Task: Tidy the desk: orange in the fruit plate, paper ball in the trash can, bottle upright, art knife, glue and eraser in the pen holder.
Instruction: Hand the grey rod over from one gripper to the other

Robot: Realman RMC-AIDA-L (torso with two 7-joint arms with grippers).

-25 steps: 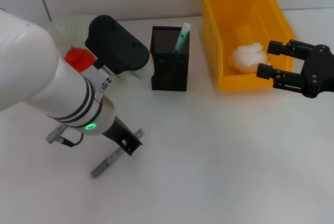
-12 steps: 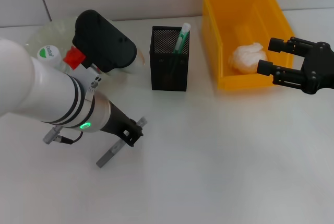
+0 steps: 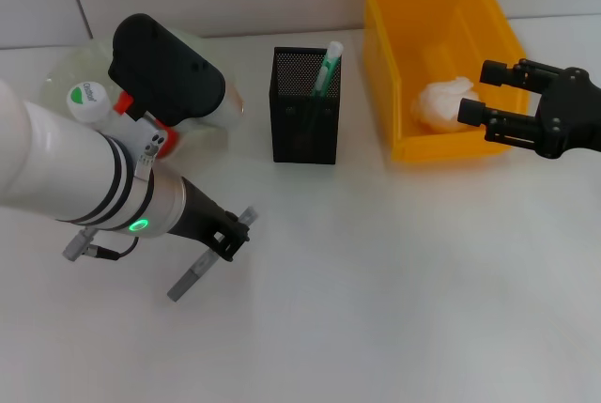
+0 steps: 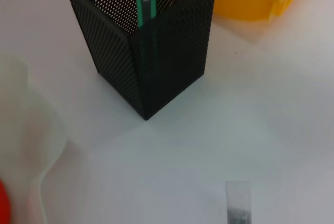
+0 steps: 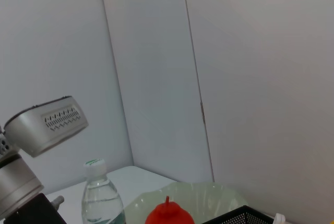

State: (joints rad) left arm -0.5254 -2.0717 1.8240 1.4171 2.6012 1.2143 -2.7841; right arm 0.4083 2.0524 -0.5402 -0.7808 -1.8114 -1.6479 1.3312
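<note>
The art knife (image 3: 208,258), a grey strip, is clenched near one end by the left end effector (image 3: 228,239), tilted, its free end reaching down toward the white surface (image 3: 394,300); whether that tip touches is hard to say. In the left wrist view only a short grey end of it shows at the frame's edge. Behind that end effector, mostly hidden by the white arm and its black housing, sit the clear fruit plate (image 3: 75,65), a bottle (image 3: 86,100) of which only the green-and-white cap shows, and a red-orange thing, the orange (image 3: 146,129), barely peeking out. In the right wrist view the bottle stands upright beside the plate.

Just beyond the left end effector and to its right stands the black mesh pen holder (image 3: 305,102) with a green-and-white stick, likely the glue (image 3: 327,67), poking out of it. What else is inside cannot be made out through the mesh.

Farther right is the yellow trash can (image 3: 441,55), the paper ball (image 3: 441,102) lying in it. The right end effector (image 3: 474,93) hovers at the bin's near right corner, fingers spread and empty, the ball just beside its fingertips.
</note>
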